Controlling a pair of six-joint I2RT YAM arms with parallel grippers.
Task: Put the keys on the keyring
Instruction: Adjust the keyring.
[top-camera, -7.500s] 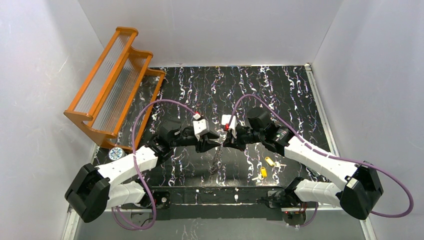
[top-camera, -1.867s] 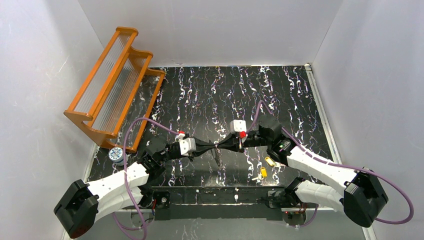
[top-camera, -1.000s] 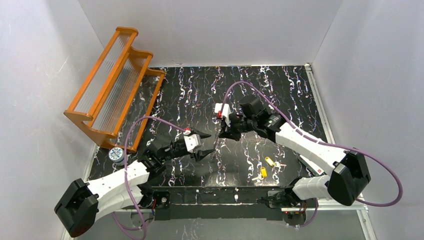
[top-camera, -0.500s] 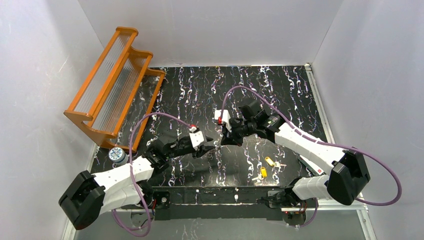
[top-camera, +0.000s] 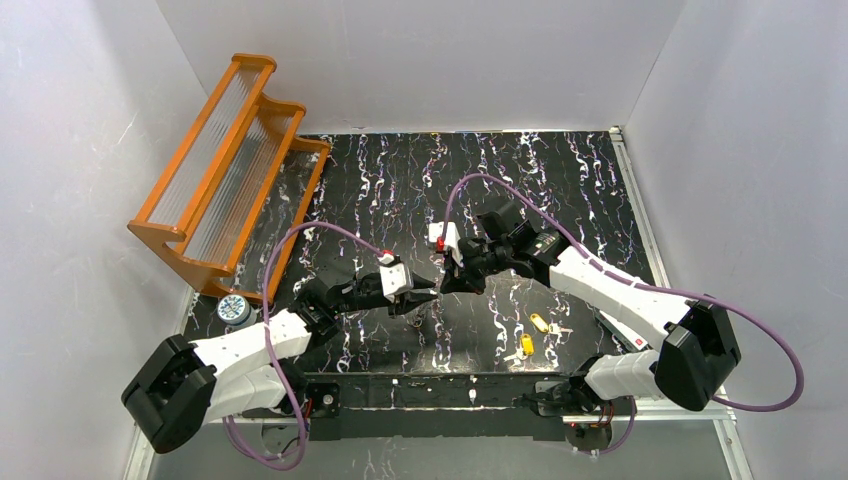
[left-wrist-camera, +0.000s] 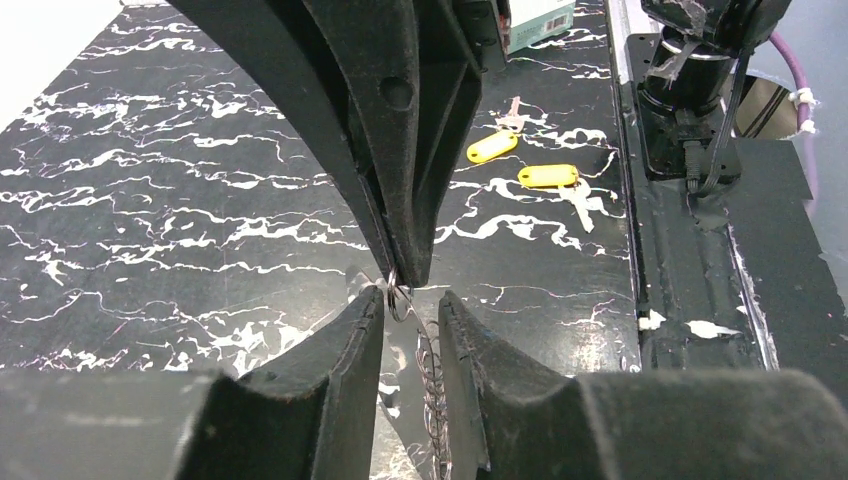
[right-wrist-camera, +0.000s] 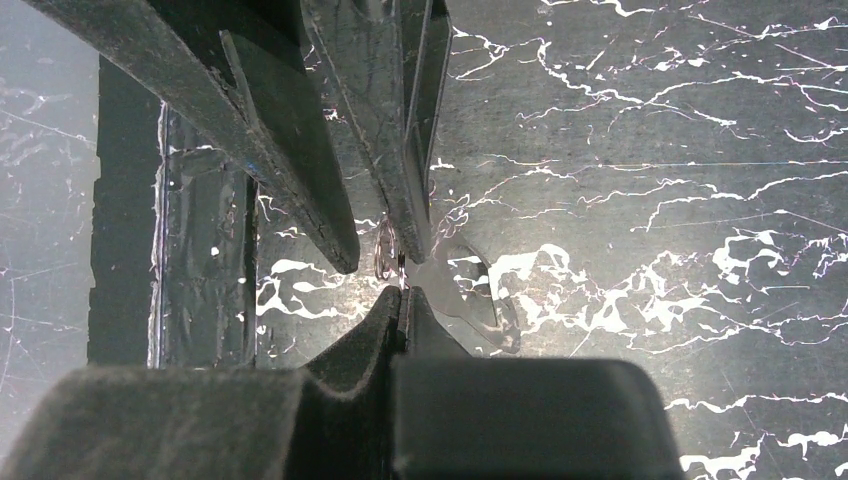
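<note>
The right fingers (left-wrist-camera: 395, 150) pinch the keyring (left-wrist-camera: 397, 297) shut at centre frame. The left fingers (left-wrist-camera: 350, 370) stand narrowly apart either side of it; closing squarely just below should avoid slipping. The 2 keys (left-wrist-camera: 548, 176) lie upper right on the counter (left-wrist-camera: 150, 200).

Black desk (top-camera: 400, 185) veined with white marbling; yellow-headed keys (top-camera: 538, 322) near right; silvery keyring (left-wrist-camera: 432, 385); orange rack (top-camera: 225, 160) far left; purple cables (left-wrist-camera: 806, 140).
</note>
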